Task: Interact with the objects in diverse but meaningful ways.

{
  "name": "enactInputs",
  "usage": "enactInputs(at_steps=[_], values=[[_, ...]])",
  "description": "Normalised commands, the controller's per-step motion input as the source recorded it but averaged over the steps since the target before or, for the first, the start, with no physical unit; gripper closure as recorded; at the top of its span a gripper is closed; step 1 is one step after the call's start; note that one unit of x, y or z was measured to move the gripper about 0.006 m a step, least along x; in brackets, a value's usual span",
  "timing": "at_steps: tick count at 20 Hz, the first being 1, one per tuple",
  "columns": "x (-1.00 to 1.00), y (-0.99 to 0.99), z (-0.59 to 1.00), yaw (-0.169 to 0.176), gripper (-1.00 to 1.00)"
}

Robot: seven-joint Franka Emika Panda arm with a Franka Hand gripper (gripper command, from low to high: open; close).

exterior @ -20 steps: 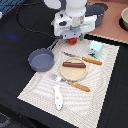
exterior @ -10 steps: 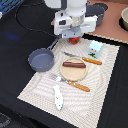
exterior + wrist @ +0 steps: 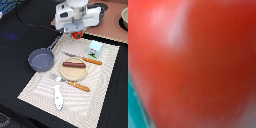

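Exterior view: the gripper (image 3: 76, 33) has lifted since half a second ago, its pincer clamped on the red tomato (image 3: 77, 35) above the mat's far edge. Nearby: grey saucepan (image 3: 41, 59), light blue carton (image 3: 95, 48), sausage (image 3: 73, 64) on the wooden plate (image 3: 75, 74), fish (image 3: 58, 97).

Wrist view: the red tomato (image 3: 198, 60) blocks nearly everything.

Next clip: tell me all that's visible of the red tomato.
The red tomato is round, smooth and glossy, plastic by its look. It hangs under the claw above the placemat's far edge, mostly hidden by the arm. In the wrist view it fills nearly the whole blurred frame.
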Motion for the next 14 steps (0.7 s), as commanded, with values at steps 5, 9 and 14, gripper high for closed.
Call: enactInputs(at_steps=[5, 9, 14], values=[[0.21, 0.37, 1.00, 0.010, 1.00], [0.21, 0.70, 0.79, 0.033, 1.00], [0.39, 0.79, 0.25, 0.066, 1.00]])
